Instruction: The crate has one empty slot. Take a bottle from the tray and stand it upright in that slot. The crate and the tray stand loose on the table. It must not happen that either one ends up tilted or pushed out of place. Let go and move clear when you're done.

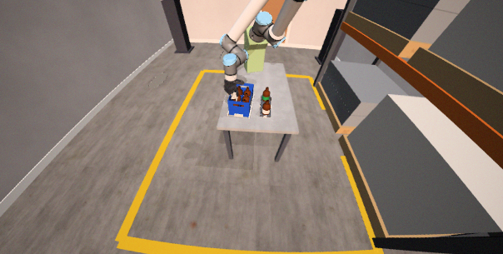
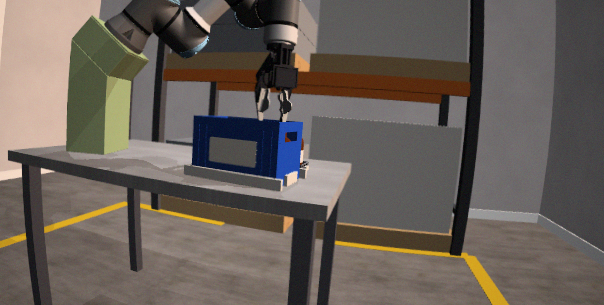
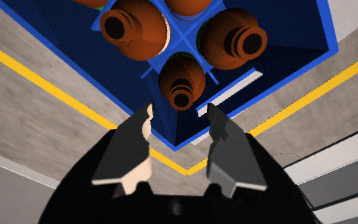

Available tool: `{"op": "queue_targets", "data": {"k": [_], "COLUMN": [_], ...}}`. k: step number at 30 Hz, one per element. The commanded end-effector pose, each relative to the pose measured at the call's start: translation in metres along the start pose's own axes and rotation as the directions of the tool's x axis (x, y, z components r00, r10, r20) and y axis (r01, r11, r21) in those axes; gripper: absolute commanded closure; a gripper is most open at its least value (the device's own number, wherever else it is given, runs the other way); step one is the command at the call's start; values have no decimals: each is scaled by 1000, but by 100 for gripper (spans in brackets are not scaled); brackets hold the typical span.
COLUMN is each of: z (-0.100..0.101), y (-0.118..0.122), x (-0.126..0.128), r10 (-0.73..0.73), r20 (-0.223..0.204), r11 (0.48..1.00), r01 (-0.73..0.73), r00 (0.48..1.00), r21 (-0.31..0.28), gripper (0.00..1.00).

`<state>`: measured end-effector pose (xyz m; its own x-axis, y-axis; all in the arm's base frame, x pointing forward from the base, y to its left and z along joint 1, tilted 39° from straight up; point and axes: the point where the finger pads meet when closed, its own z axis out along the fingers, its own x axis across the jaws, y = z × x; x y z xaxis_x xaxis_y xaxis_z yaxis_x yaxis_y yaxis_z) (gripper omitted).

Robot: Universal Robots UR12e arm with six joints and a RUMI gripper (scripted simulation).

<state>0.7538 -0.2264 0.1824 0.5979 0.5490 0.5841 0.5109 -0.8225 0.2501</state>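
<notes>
The blue crate [image 1: 239, 110] [image 2: 205, 135] [image 3: 300, 20] stands on the table's left half and holds brown bottles upright in its slots. In the wrist view a bottle [image 3: 182, 82] stands in the crate's near corner slot, with two more bottles [image 3: 135, 27] [image 3: 230, 42] behind it. My gripper [image 1: 231, 89] [image 2: 272, 114] [image 3: 180, 103] hangs just above the crate's top edge, over that corner slot. Its fingers stand apart with nothing between them. The small tray [image 1: 267, 116] lies right of the crate with two brown bottles [image 1: 266, 93] [image 1: 266, 106] standing on it.
The grey table [image 1: 283, 121] [image 2: 150, 165] carries the arm's green pedestal [image 1: 255, 54] [image 2: 97, 100] at its back. A grey bar [image 2: 232, 177] lies along the crate's base. Tall shelving [image 1: 416, 96] stands to the right. Yellow floor tape [image 1: 166, 137] rings the table.
</notes>
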Motion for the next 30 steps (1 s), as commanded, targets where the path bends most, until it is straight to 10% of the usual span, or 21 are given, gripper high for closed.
{"op": "queue_targets", "data": {"k": [1,30], "z": [-12,-64], "y": [-1,-1], "x": [-1,-1], "r10": [0,0], "r20": [-1,-1], "r11": [1000,1000], "r01": [0,0], "r00": [1000,1000], "r21": [2,2], "gripper": [62,62]}}
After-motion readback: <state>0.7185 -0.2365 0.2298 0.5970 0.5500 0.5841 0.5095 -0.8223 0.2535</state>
